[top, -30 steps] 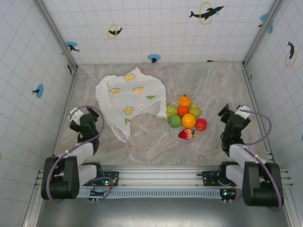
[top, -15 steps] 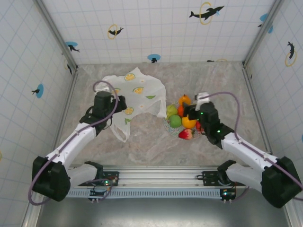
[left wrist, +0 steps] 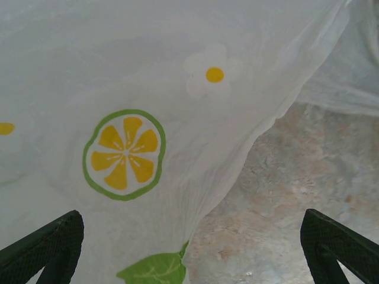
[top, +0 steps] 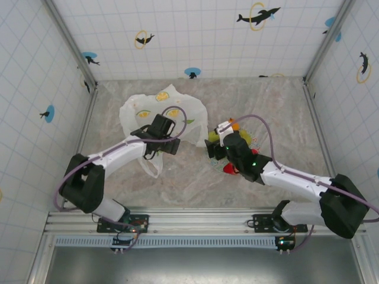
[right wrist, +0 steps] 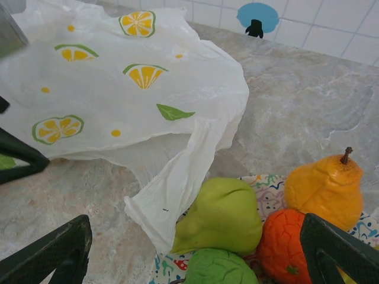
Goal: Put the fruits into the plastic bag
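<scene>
Fruits (right wrist: 283, 244) all sit heaped on the speckled plate (top: 256, 142), right of the table's (top: 195, 183) middle, none bagged yet, so I'd call this the very opening of the job. Closest to the near edge lies the red strawberry (top: 228, 170), at the plate's near rim. Above the pile hangs the right tool (right wrist: 194, 218), fingers spread wide and empty, with a yellow-green pear (right wrist: 220, 214) straight beneath the gap. A green apple (right wrist: 216, 267) sits just beside that pear on the near side, and an orange-yellow pear (right wrist: 324, 188) stands beyond to the right, stem up and leaning. That looks like the first pick: the tool has to drop around the pear and close without knocking its neighbours off the plate. Over to the left, the left tool (left wrist: 190, 214) hovers spread open, holding nothing, above the plastic bag (top: 142, 109), right at the hem where film gives way to bare table. The bag lies flat and slack left of the plate, toward the table's far edge. One handle strip trails toward the near edge, and another reaches the plate's rim just beside that pear. Its long axis, I'd judge, runs near to far, with mouth and handles at the near end, and that mouth looks shut. Next call there: pinch one thin layer at the hem and lift so the mouth gapes, which is tricky with film this limp.
</scene>
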